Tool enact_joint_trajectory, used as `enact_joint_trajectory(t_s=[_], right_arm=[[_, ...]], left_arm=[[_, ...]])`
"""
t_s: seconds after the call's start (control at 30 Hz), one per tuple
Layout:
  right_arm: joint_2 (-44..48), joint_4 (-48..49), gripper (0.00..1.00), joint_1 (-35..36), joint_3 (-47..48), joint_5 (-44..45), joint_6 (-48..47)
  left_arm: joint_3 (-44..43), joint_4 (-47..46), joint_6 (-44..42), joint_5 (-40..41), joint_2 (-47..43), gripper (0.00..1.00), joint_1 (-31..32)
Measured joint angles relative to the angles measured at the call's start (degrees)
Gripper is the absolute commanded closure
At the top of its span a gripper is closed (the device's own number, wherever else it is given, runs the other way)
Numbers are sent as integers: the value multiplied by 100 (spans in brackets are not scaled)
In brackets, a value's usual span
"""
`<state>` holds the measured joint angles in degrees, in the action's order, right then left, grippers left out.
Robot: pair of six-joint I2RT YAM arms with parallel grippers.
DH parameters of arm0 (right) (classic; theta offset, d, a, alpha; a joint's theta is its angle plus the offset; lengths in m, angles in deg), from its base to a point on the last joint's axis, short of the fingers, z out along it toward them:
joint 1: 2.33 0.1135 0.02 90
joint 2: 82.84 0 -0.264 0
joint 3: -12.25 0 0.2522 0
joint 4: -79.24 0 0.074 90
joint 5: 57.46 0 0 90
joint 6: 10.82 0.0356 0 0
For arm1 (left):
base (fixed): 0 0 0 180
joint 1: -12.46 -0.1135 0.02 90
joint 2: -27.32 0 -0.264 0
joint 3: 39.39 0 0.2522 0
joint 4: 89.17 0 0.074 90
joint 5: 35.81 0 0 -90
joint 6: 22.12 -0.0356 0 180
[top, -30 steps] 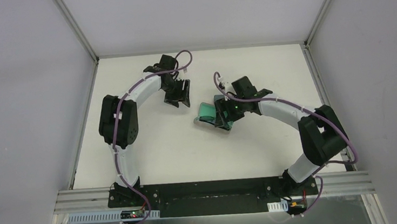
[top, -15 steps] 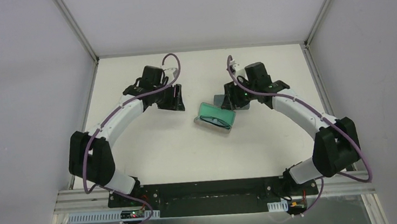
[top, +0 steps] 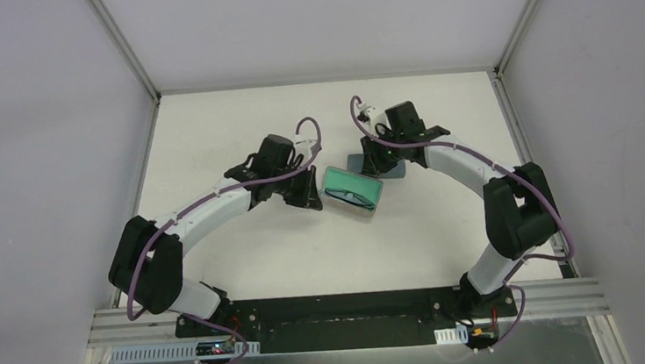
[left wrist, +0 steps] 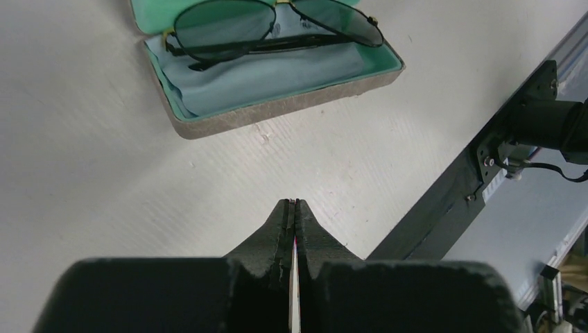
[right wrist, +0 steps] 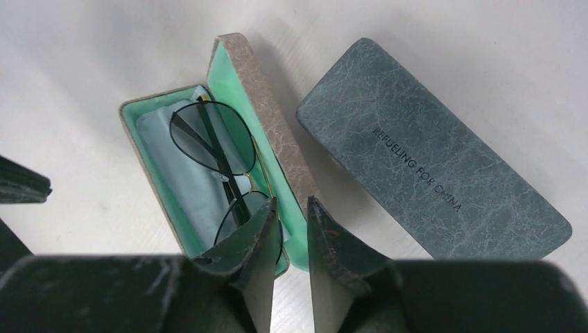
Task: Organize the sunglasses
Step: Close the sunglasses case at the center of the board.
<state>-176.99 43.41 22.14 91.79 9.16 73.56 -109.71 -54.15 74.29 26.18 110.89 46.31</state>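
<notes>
One pair of black wire-framed sunglasses [left wrist: 270, 28] lies folded on a light blue cloth [left wrist: 263, 73] inside an open beige case [top: 352, 188] with a green lining. My left gripper [left wrist: 295, 202] is shut with nothing in it, low over the bare table just left of that case. My right gripper [right wrist: 291, 201] hovers above the case's hinged lid [right wrist: 267, 125]. Its jaws stand a narrow gap apart and hold nothing. The sunglasses [right wrist: 215, 156] show below it.
A closed blue-grey case [right wrist: 430, 177] with printed lettering lies right beside the open one, on its far right side. The black base rail [left wrist: 457, 194] runs along the near table edge. White enclosure walls stand around the table.
My left arm has swung right to the open case's left side and its jaws have shut. My right gripper has pulled back off the case toward the rear and narrowed.
</notes>
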Motion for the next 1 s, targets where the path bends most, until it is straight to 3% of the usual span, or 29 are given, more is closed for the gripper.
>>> enact_joint_trajectory(t_s=[0.13,0.27,0.5,1.0], right_arm=[[-146,22,77,13,0,120,-52],[-227,103,68,-39,0,179,-59],[-483,170,75,-98,76,197,-186],[-774,109,75,-90,203,289,-586]], left_arm=[[264,-186,245,-76,37,100,122],[431,-479,457,-105,55,100,190],[643,-796,730,-87,188,100,249],[667,-1150,1005,-2,730,100,297]])
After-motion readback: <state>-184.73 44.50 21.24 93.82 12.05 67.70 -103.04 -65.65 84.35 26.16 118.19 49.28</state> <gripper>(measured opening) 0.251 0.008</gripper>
